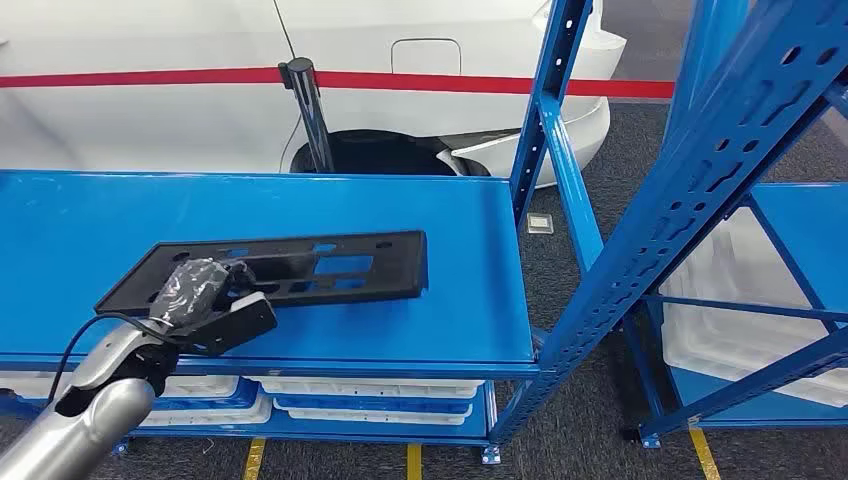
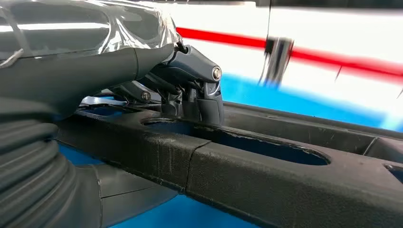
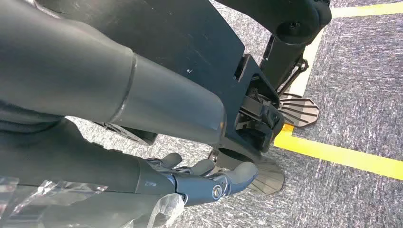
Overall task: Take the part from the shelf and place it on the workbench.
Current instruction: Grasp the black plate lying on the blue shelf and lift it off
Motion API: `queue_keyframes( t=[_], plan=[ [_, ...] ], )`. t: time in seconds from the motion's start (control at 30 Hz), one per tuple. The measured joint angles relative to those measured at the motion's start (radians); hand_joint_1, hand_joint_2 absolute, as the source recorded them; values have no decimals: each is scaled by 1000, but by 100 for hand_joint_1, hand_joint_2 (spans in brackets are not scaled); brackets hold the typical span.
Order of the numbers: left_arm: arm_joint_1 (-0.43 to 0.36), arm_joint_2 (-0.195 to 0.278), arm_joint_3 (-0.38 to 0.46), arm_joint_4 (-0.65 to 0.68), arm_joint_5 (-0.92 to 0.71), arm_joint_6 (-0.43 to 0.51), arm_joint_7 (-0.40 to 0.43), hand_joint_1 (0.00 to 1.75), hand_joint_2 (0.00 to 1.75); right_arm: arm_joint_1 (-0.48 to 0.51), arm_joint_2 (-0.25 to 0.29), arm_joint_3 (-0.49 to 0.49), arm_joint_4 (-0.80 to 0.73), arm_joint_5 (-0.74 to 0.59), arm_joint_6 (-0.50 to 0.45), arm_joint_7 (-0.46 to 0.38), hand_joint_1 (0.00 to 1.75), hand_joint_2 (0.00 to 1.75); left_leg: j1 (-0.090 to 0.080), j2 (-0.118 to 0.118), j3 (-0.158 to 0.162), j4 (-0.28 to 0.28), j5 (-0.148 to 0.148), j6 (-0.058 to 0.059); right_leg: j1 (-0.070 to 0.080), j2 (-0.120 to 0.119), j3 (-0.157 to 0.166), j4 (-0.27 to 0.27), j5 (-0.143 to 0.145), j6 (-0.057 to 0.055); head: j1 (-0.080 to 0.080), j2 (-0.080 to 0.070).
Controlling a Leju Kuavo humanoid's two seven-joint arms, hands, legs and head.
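- One black plastic part [image 1: 290, 266], a flat rectangular panel with several cut-out slots, lies on the blue shelf [image 1: 420, 210] top, toward its front left.
- The left hand [image 1: 205, 290], wrapped in clear film, rests over the part's front edge near its left end; in the left wrist view its dark fingers [image 2: 199, 90] reach down through a slot of the part [image 2: 285, 175] with the thumb below the bar, so it grasps the part.
- The right hand [image 3: 190, 183] hangs beside the robot's body above grey carpet, its fingers [image 3: 237, 175] lightly curved, spread and holding nothing.
- Yellow floor lines cross the carpet beneath it.
- Several white trays [image 1: 370, 388] sit stacked on the lower level of the shelf.
- One white car [image 1: 150, 90] with a red barrier belt in front of it stands behind the shelf.
- One blue upright post [image 1: 690, 200] leans across the right side, with a second rack [image 1: 800, 220] beyond it.
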Motion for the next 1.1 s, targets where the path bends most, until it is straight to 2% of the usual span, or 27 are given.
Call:
queue_keyframes(
  t=[0.13,0.23,0.33,0.47,0.63,0.73,0.8,0.83,0.87,0.93,0.97,1.0,1.03,1.07,1.1],
  plan=[
    [17,-15,71,-41,237,179,-117,175,175,0,0,0,0,-2,0,0,0,0,0,0,2,0,0,0,0,0,-1,0,0,-1,0,0],
    [28,-36,124,-94,412,247,-192,175,175,0,0,0,0,-2,0,2,0,0,0,1,2,0,0,0,0,0,-1,0,0,-1,0,0],
    [29,-59,185,-174,522,306,-227,175,175,0,0,0,0,-4,0,2,0,0,0,1,2,0,0,0,0,0,-1,0,0,-1,0,0],
    [29,-88,245,-262,557,365,-258,175,175,0,0,0,0,-5,0,3,0,0,0,1,2,0,0,0,0,0,0,0,0,-1,0,0],
    [24,-138,303,-397,529,501,-284,175,175,0,3,1,0,-8,0,3,0,0,-5,1,0,4,-3,4,-5,0,1,-2,1,2,0,0],
    [19,-167,314,-479,468,567,-280,175,175,0,8,1,0,-10,0,3,0,0,-10,1,-1,8,-6,11,-10,0,3,-4,2,10,0,0],
    [19,-179,313,-517,442,587,-279,175,175,-1,10,1,0,-10,0,3,0,0,-10,2,2,1,0,22,-13,-1,4,-2,-1,18,0,0],
    [21,-185,312,-533,435,592,-279,175,175,-1,10,1,0,-10,0,3,0,0,-8,4,4,-4,5,27,-13,-2,-2,13,-14,19,0,0],
    [21,-192,311,-548,431,597,-280,175,175,-2,10,1,0,-10,0,3,0,0,-6,5,6,-10,8,31,-13,-4,-17,48,-39,19,0,0],
    [24,-204,310,-574,429,605,-282,175,175,-3,10,1,0,-11,0,3,0,0,-5,8,7,-13,11,35,-11,-6,-77,184,-114,19,1,0],
    [27,-208,309,-583,429,607,-283,175,175,-2,10,1,1,-11,0,4,0,0,-6,8,6,-13,11,36,-10,-6,-109,255,-143,20,1,0],
    [29,-212,309,-590,429,609,-283,175,175,-2,10,1,1,-11,0,4,0,0,-6,9,5,-13,12,35,-10,-6,-129,301,-154,20,1,0],
    [30,-216,308,-595,429,610,-282,175,175,-2,10,1,1,-11,0,4,0,0,-6,9,5,-13,13,34,-10,-6,-129,305,-142,20,1,0],
    [32,-218,308,-602,429,611,-282,175,175,-2,10,1,2,-11,0,4,0,0,-5,8,5,-12,14,32,-11,-6,-110,268,-114,20,1,0],
    [32,-220,308,-608,429,614,-282,175,175,-3,10,1,2,-11,0,4,0,0,-3,8,5,-12,16,29,-12,-7,-72,196,-76,19,1,0]
  ],
)
